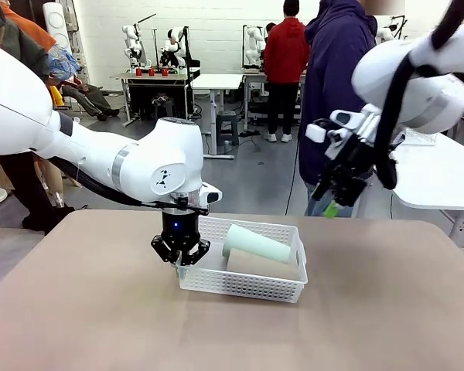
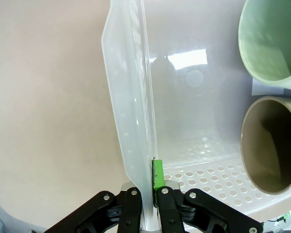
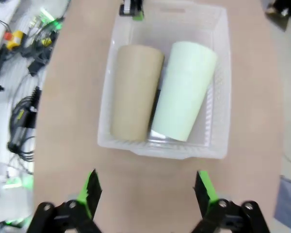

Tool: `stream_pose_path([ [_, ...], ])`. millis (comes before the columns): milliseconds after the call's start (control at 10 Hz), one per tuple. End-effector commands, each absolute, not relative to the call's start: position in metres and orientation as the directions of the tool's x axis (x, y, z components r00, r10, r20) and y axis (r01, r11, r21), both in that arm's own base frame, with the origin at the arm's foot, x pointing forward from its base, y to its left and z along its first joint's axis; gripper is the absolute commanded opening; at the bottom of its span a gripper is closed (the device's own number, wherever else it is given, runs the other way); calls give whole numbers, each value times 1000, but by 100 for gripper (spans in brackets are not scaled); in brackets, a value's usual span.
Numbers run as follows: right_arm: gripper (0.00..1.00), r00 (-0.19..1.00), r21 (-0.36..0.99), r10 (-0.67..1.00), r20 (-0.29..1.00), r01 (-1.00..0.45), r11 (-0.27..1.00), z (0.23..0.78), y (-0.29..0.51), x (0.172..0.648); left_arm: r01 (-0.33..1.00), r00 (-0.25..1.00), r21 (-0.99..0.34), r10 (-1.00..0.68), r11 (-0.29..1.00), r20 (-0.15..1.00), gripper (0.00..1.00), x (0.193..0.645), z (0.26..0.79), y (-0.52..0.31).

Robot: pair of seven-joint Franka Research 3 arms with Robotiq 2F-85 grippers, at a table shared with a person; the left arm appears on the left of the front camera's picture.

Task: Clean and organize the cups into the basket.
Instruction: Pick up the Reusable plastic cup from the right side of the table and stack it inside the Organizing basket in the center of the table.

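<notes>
The white basket [image 1: 247,291] sits mid-table with two cups lying side by side in it: a pale green cup [image 1: 255,243] and a tan cup [image 1: 264,265]. My left gripper [image 1: 181,259] points down at the basket's left end, shut on its wall. In the left wrist view that gripper [image 2: 148,194] pinches the thin basket wall [image 2: 131,107], and the open mouths of the green cup [image 2: 271,39] and the tan cup [image 2: 274,145] face it. My right gripper [image 1: 332,202] hangs open, high at the right. From above, that gripper [image 3: 148,187] sees the basket [image 3: 165,150], the tan cup [image 3: 135,92] and the green cup [image 3: 186,90].
A person in a dark hoodie [image 1: 336,93] stands at the far side of the brown table [image 1: 371,325]. A white table [image 1: 441,174] is at the right. Cables [image 3: 19,73] lie on the floor beside the table.
</notes>
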State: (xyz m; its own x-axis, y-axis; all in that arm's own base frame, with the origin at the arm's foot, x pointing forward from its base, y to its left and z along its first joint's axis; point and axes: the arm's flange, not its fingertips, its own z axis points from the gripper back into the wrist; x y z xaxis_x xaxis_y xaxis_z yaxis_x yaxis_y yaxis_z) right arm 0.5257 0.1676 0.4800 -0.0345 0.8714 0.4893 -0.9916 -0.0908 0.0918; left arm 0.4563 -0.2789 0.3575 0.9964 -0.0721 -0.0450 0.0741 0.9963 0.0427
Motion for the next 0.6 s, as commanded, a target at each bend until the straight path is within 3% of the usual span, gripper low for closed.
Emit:
stream_pose_path([
  [0,100,-52,37,784,618,-995,-95,484,124,490,76,996,43,-74,996,-46,0,455,358,-281],
  [500,100,-91,-102,379,921,-995,11,490,-53,440,76,996,43,-74,996,-46,0,455,358,-281],
])
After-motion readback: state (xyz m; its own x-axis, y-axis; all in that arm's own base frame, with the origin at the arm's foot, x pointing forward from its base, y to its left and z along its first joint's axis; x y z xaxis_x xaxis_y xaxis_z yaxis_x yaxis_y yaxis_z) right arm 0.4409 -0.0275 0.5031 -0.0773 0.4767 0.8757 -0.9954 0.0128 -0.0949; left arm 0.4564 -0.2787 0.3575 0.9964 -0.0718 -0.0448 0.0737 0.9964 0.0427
